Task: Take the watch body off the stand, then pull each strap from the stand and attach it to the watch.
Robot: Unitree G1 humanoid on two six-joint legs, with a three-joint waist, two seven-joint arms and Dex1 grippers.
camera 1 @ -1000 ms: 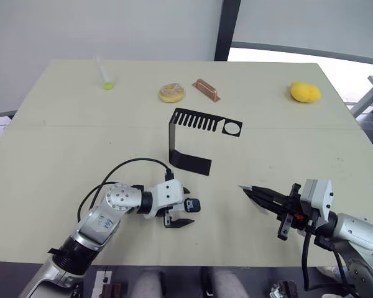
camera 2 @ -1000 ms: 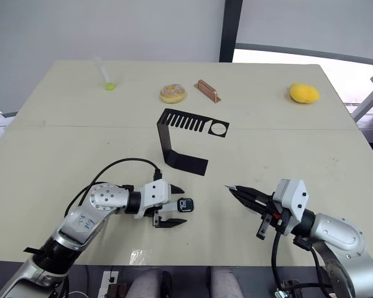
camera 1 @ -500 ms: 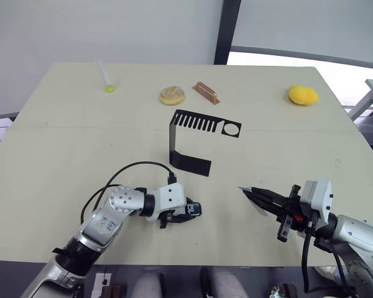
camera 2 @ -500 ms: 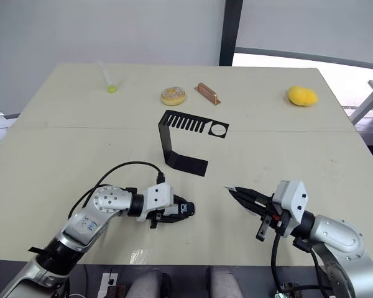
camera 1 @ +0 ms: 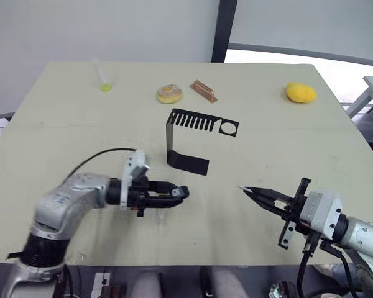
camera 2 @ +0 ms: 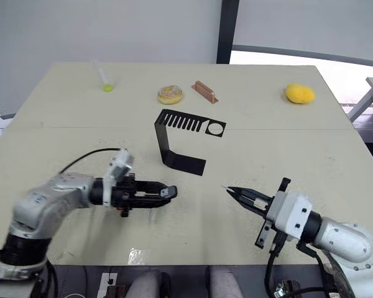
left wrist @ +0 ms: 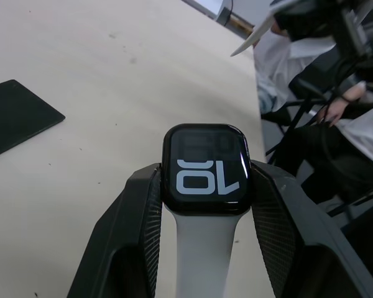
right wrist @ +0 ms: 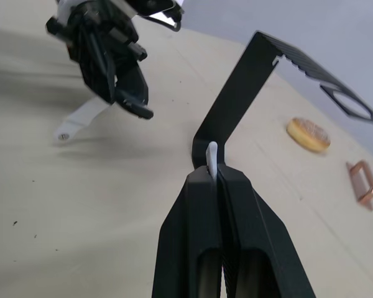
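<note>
My left gripper [camera 1: 178,194] is shut on the watch body [left wrist: 206,164], a small black case with white digits, held a little above the table. One white strap [left wrist: 202,248] is joined to the watch; in the right wrist view this strap [right wrist: 81,118] hangs down with its end clear of the table. My right gripper [camera 1: 253,192] is shut on the other strap [right wrist: 212,155], whose white tip pokes out toward the watch. A hand's width separates the two grippers. The black stand [camera 1: 188,140] sits behind them mid-table with nothing on it.
Along the far side of the table [camera 1: 62,136] lie a small tube with a green end [camera 1: 103,77], a doughnut-shaped piece [camera 1: 169,94], a copper-coloured block [camera 1: 203,90] and a yellow lump [camera 1: 300,92]. The table's front edge runs just below both grippers.
My left gripper closed on the watch lying on the table, lifted it and turned to point toward the right gripper. The right gripper rolled slightly but stayed in place.
</note>
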